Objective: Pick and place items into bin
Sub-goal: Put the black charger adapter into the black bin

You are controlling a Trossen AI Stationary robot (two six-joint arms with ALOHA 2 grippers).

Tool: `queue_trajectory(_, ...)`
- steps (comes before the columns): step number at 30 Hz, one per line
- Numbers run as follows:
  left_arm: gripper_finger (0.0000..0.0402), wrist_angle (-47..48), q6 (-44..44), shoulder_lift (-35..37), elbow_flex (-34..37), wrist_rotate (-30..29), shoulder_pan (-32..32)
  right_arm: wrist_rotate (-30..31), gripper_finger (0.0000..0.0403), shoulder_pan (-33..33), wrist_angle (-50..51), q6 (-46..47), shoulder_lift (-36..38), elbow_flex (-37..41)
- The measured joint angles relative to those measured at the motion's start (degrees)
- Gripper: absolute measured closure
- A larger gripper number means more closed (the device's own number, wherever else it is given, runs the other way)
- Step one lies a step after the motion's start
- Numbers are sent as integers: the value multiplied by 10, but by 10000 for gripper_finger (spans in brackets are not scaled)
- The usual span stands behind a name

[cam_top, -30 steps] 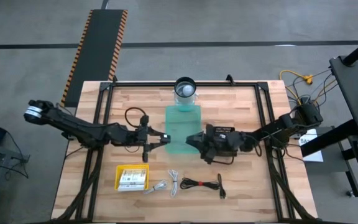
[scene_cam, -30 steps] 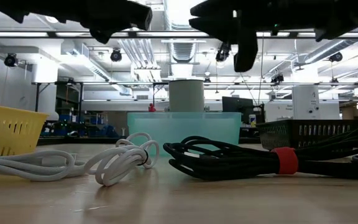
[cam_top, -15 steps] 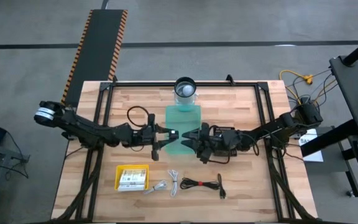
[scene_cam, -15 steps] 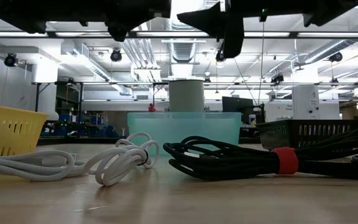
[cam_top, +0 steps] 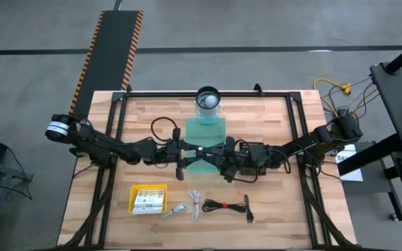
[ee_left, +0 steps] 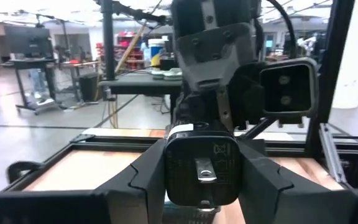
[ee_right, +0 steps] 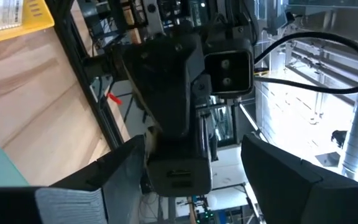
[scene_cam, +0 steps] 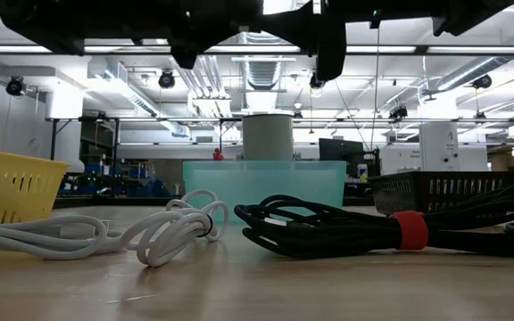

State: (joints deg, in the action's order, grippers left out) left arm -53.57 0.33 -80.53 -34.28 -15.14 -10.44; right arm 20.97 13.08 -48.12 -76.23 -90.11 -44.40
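A black charger block (ee_left: 202, 165) is gripped by the left gripper (cam_top: 189, 150) above the teal bin (cam_top: 206, 132). It is flanked by the spread fingers (ee_right: 278, 171) of the right gripper (cam_top: 215, 152).

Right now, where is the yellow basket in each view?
High view: yellow basket, left of the white cables.
Low view: at the far left.
Left wrist view: not in it.
Right wrist view: on the bare wood, partly cut off.
Shared landmark: the teal bin.

Even overhead light falls on the pale wooden tabletop (cam_top: 271, 118) with faint shadows. At low level, bright ceiling strip lights (scene_cam: 239, 49) glare at 12 o'clock, silhouetting arms; foreground blurs.
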Motion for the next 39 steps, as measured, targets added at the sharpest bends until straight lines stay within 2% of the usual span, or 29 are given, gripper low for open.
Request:
queue_trajectory(13,271,0,0,-35,-38,38,7,6,189,0,0,8,0,0)
queue_trajectory(22,271,-3,-6,-33,-38,41,8,22,263,13,0,1,0,0)
queue_trajectory(27,271,-2,7,-33,-38,44,9,53,263,13,0,-3,0,0)
queue_trajectory(29,244,0,12,-33,-38,43,9,76,263,15,0,4,-1,0)
queue_trajectory(35,60,8,21,-27,-34,44,9,244,267,36,16,14,8,0)
queue_trajectory(36,37,13,20,-24,-34,40,8,254,267,40,26,21,10,2)
queue_trajectory(39,15,48,20,-10,-33,42,7,317,267,49,114,77,29,4)
